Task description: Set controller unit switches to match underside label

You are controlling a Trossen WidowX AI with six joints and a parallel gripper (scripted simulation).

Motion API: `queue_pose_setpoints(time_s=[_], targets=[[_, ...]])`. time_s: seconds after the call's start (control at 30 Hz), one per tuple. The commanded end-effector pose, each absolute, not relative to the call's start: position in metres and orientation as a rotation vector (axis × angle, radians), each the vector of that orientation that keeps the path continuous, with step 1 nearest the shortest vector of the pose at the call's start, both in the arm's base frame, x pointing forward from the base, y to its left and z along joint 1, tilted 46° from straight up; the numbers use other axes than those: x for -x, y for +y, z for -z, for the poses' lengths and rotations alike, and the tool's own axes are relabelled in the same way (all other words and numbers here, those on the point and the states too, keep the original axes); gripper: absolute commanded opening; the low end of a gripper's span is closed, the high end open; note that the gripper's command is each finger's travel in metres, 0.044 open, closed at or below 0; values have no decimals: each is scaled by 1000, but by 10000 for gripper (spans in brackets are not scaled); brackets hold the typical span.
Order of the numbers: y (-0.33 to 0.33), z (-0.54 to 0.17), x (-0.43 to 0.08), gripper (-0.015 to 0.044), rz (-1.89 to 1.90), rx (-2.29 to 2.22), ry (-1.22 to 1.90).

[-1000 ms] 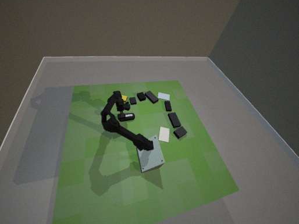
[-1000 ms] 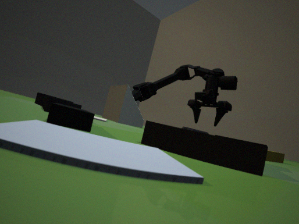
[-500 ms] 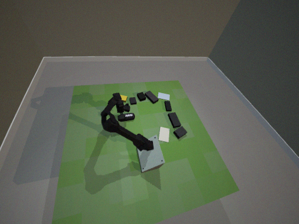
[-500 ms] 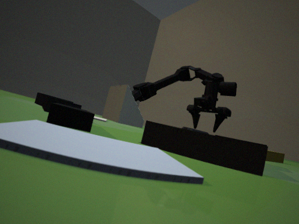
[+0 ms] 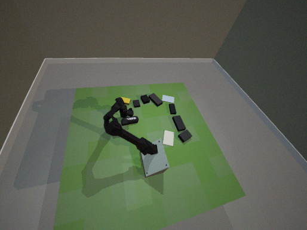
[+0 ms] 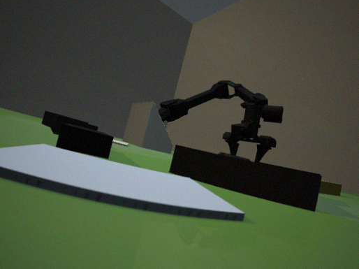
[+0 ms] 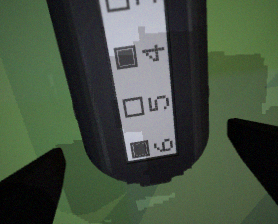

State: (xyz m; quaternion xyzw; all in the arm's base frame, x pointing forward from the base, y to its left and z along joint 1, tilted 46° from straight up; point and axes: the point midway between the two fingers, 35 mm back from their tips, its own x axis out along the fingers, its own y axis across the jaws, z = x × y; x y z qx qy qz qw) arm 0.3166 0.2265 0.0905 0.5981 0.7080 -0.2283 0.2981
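Observation:
The controller unit (image 5: 129, 121) (image 6: 241, 158) (image 7: 192, 100) lies upside down on the green bench, its underside label (image 7: 150, 80) facing up. In the wrist view, square 4 is filled, 5 is empty and 6 is filled; the square above 4 is empty and its number is cut off. Squares 1 and 2 are out of that view. The switches are hidden beneath. My gripper (image 5: 130, 114) (image 6: 245, 158) (image 7: 146, 141) is open and empty, above the unit, with its fingers on either side of the end near number 6.
A long dark block (image 5: 155, 99) (image 6: 244, 180), a pale blue plate (image 5: 168, 98) (image 6: 105, 177) and a yellow block (image 5: 126, 100) (image 6: 331, 188) lie at the back. Several dark modules (image 5: 179, 123) and a cream plate (image 5: 168, 138) lie to the right. A grey box (image 5: 156, 162) stands near the arm's base.

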Motion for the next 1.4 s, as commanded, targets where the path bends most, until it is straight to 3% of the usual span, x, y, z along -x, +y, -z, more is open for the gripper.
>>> queue_pose_setpoints(time_s=[0.0, 0.1, 0.27, 1.37], targets=[[230, -85, -316, 440, 615, -1592, 1878], [232, -84, -315, 440, 615, -1592, 1879], [232, -84, -315, 328, 615, -1592, 1879], [221, -89, -317, 336, 615, -1592, 1878]])
